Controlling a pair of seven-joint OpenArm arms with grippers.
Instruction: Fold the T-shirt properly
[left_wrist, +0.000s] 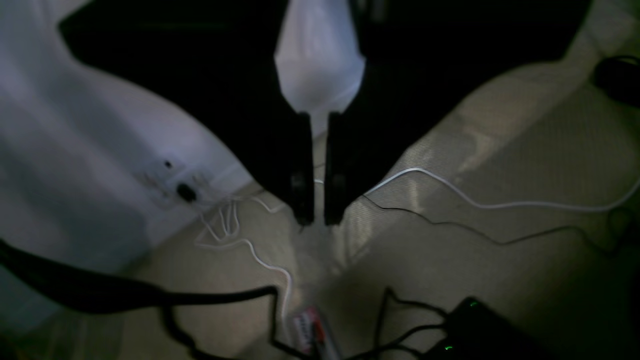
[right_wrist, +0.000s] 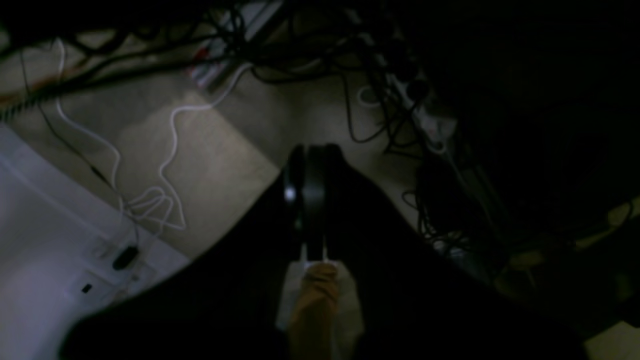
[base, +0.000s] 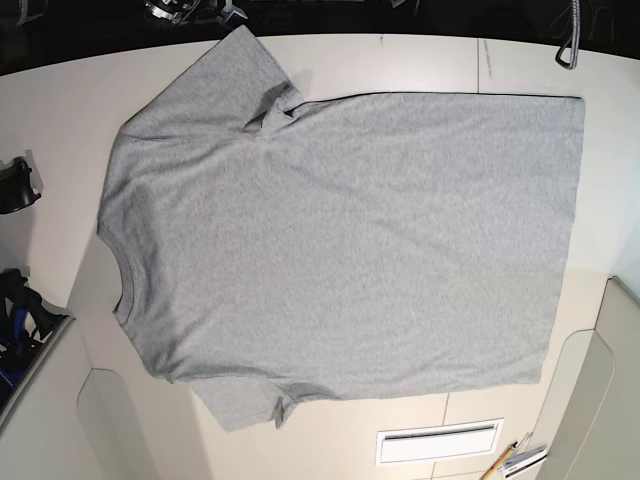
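The heather-grey T-shirt (base: 340, 240) lies spread flat on the white table (base: 600, 200), plain side up. Its neck is at the left, its hem at the right, and its sleeves are at the top left and bottom left. No gripper shows over the table in the base view. My left gripper (left_wrist: 319, 220) appears only in the left wrist view, jaws shut with a thin slit and empty, hanging over carpeted floor. My right gripper (right_wrist: 315, 150) appears only in the right wrist view, shut and empty, also over the floor. The shirt is in neither wrist view.
A white slotted label (base: 438, 441) and a pencil (base: 500, 462) lie at the table's bottom edge. Dark gear (base: 15, 185) sits at the left edge. On the floor are white and black cables (left_wrist: 500, 202), a power strip (right_wrist: 425, 120) and a black box (left_wrist: 475, 330).
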